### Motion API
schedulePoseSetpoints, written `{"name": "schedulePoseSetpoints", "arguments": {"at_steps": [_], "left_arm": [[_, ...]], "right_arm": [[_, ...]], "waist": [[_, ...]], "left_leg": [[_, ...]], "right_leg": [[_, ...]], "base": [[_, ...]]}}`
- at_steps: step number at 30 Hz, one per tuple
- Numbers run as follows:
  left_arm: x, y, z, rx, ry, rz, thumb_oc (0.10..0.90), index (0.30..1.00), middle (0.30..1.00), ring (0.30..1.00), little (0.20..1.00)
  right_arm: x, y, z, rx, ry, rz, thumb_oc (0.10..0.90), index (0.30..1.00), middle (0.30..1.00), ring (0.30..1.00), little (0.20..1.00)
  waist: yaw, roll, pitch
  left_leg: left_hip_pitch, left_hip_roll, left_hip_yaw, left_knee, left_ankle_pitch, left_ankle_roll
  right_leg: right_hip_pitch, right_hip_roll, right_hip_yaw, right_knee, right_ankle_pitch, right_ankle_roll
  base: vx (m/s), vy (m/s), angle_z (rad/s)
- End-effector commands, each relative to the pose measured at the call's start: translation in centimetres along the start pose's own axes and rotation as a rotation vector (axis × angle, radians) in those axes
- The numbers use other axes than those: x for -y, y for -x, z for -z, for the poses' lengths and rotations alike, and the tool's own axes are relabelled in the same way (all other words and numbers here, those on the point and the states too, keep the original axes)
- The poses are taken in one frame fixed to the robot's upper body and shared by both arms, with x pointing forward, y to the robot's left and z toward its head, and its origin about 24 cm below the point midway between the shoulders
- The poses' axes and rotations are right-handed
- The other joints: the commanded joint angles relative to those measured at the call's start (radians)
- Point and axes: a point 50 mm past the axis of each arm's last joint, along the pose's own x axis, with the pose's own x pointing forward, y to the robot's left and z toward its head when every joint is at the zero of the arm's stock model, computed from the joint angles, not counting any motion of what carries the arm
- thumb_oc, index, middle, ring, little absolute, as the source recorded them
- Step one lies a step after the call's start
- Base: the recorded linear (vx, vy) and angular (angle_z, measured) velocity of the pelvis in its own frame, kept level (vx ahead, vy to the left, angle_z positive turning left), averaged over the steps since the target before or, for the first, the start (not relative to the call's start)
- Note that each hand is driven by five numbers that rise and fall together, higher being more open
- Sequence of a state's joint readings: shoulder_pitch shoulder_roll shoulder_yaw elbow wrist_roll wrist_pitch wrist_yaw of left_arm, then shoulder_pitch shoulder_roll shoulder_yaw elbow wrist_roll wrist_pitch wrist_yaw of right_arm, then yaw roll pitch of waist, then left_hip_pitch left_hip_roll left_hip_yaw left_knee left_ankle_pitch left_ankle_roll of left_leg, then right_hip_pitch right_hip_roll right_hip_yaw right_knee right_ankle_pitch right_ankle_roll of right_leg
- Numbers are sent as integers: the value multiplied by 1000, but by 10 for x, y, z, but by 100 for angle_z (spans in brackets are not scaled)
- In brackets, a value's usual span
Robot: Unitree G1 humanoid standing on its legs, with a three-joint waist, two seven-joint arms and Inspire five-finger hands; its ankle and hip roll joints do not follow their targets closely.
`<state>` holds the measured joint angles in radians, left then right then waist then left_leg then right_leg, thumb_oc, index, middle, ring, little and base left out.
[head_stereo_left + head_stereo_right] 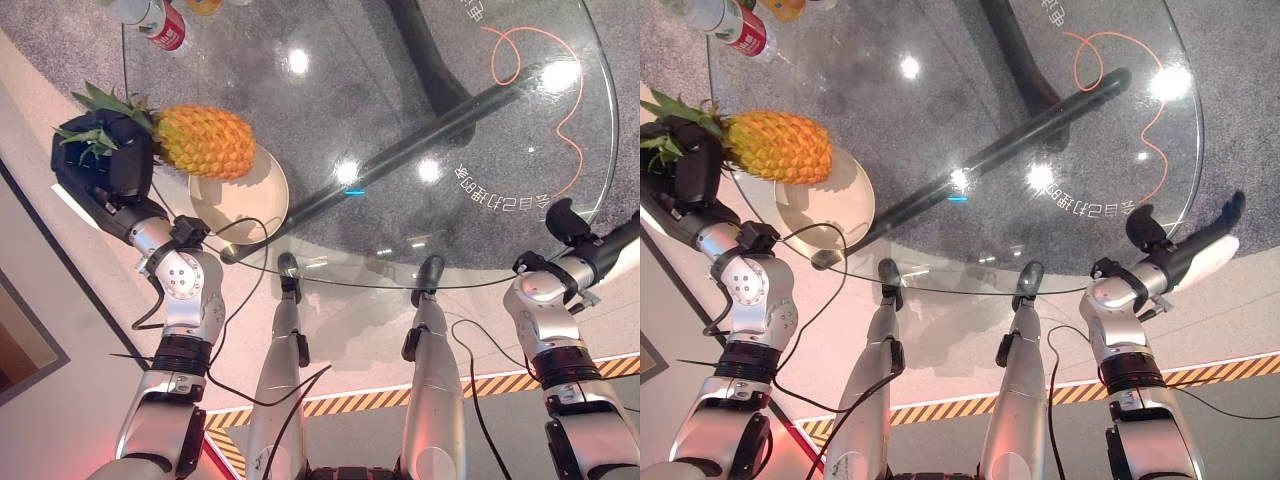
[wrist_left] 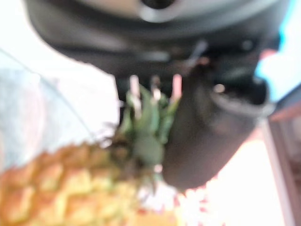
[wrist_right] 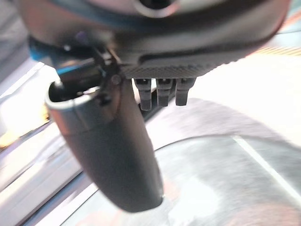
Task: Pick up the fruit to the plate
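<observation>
A yellow-orange pineapple (image 1: pixel 205 140) is held on its side over the far left rim of a beige plate (image 1: pixel 240 200) on the round glass table (image 1: pixel 330 250). My left hand (image 1: pixel 100 160) is shut on its green leafy crown at the table's left edge. The left wrist view shows the crown (image 2: pixel 148 127) between the thumb (image 2: pixel 207 136) and the fingers, with the fruit's body (image 2: pixel 66 188) beyond. I cannot tell whether the fruit rests on the plate or hangs above it. My right hand (image 1: pixel 1195 250) hovers by the table's right edge, fingers straight and holding nothing.
A bottle with a red label (image 1: pixel 160 22) and an orange item (image 1: pixel 205 5) stand at the table's far left. Through the glass shows the dark table base (image 1: pixel 420 145), and an orange line is printed on the tabletop.
</observation>
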<state>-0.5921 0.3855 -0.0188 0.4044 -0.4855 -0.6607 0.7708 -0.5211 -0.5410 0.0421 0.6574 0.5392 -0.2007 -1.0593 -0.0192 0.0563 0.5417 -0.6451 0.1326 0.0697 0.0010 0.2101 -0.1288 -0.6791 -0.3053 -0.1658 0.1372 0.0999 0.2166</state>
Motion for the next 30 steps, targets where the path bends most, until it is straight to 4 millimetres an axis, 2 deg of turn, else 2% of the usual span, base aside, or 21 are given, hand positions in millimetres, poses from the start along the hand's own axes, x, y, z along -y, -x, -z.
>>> {"name": "schedulePoseSetpoints", "arguments": {"at_steps": [1, 2, 5, 12, 21, 30], "left_arm": [[21, -33, -57, 332, 103, 79, 100, 300, 300, 300, 200], [20, -33, -53, 325, 72, 81, 100, 300, 300, 300, 200], [19, -35, -49, 307, 44, 78, 100, 300, 300, 300, 200], [9, -39, -35, 252, -35, 43, 100, 300, 300, 300, 200], [-3, -41, -17, 176, -124, 33, 100, 300, 300, 300, 200], [-6, -44, -12, 156, -165, 32, 100, 300, 300, 300, 200]], "right_arm": [[24, -25, 1, -115, -195, 123, 800, 900, 900, 900, 900], [33, -30, 14, -173, -182, 148, 800, 900, 900, 900, 900], [42, -37, 25, -225, -148, 172, 800, 900, 900, 900, 900], [53, -47, 38, -271, -73, 166, 800, 900, 900, 900, 900], [48, -43, 45, -293, -30, 83, 800, 900, 900, 900, 900], [38, -37, 49, -281, -11, -16, 800, 900, 900, 900, 900]], "waist": [[42, -35, -22], [46, -37, -22], [54, -36, -22], [64, -28, -22], [60, -25, -22], [52, -29, -22]], "left_leg": [[35, 38, -2, 3, -40, -24], [42, 40, -4, 7, -48, -26], [27, 38, -9, 11, -41, -22], [19, 37, -11, 21, -41, -21], [12, 39, -10, 29, -43, -22], [6, 41, -8, 30, -45, -23]], "right_leg": [[22, 13, -56, 33, 30, -5], [30, 14, -59, 39, 19, -4], [21, 15, -63, 39, 29, -7], [17, 18, -67, 47, 22, -9], [7, 23, -60, 56, 16, -12], [-5, 30, -50, 58, 14, -14]], "base": [[39, -42, 1], [17, -32, 1], [4, -22, 5], [6, -8, 3], [0, 0, 0], [0, 0, 0]]}}
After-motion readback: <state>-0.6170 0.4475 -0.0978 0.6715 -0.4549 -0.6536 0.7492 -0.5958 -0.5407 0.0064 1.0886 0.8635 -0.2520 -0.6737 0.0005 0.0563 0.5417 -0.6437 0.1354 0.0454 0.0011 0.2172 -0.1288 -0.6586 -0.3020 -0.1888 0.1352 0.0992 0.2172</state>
